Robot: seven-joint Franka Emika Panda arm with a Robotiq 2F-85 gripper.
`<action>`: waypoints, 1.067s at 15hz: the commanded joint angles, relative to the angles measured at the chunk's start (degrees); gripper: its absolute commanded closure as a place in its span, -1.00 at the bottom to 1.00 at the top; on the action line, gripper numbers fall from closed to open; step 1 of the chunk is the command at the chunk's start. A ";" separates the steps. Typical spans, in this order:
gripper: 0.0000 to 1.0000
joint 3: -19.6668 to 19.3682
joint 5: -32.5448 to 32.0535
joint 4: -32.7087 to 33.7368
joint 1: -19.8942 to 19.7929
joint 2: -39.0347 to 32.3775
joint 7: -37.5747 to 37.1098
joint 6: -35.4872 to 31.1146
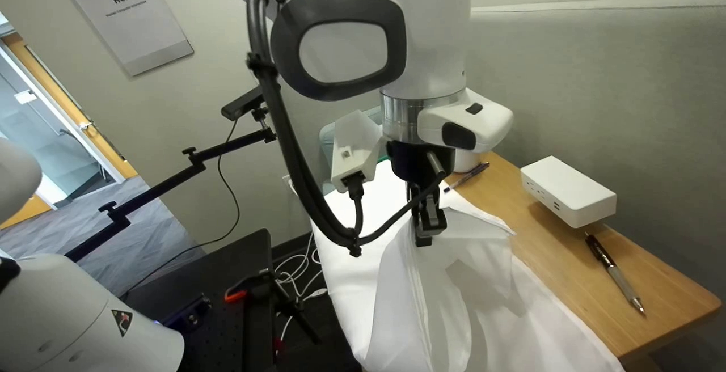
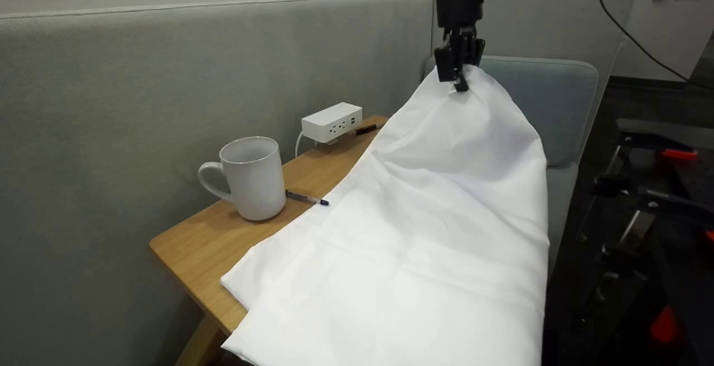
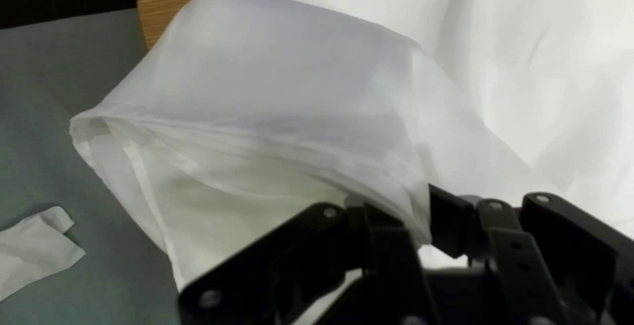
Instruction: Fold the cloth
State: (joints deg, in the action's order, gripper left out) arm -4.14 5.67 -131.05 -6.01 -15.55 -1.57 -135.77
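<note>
The white cloth point(image 2: 418, 254) spreads over the wooden table and hangs over its side in both exterior views. Its raised end is pinched up in my gripper point(image 2: 458, 78), and the fabric slopes down from there to the table. My gripper point(image 1: 424, 235) is above the table and the lifted part of the cloth point(image 1: 488, 270) hangs open below it in folds. In the wrist view a gathered edge of the cloth point(image 3: 277, 77) runs between the two fingers of my gripper point(image 3: 421, 216), which are shut on it. The fingertips are partly covered by fabric.
On the wooden table point(image 2: 215, 243) stand a white mug point(image 2: 254, 182) and a white outlet box point(image 1: 567, 190). A pen point(image 2: 305, 197) touches or lies close to the cloth's edge. Another pen point(image 1: 615, 273) lies beyond the box. A padded wall point(image 2: 139, 92) borders the table; a chair point(image 2: 563, 109) stands behind.
</note>
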 commanded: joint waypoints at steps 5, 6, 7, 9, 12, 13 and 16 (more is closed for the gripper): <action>0.96 -2.34 -21.54 -5.08 6.43 12.37 -16.87 1.41; 0.96 -1.63 -25.01 -5.10 7.31 14.07 -20.10 2.46; 0.96 -0.62 -27.38 -5.27 7.83 15.46 -22.60 3.05; 0.96 2.03 -30.69 -5.29 9.06 17.72 -26.84 4.89; 0.96 6.61 -30.89 -5.18 10.70 18.83 -32.27 6.44; 0.96 7.96 -29.05 -5.42 11.32 18.82 -31.98 6.52; 0.96 10.93 -24.27 -6.44 12.89 18.16 -31.31 5.67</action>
State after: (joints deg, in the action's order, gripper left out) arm 4.93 -21.73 -135.76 5.60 1.61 -32.21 -130.46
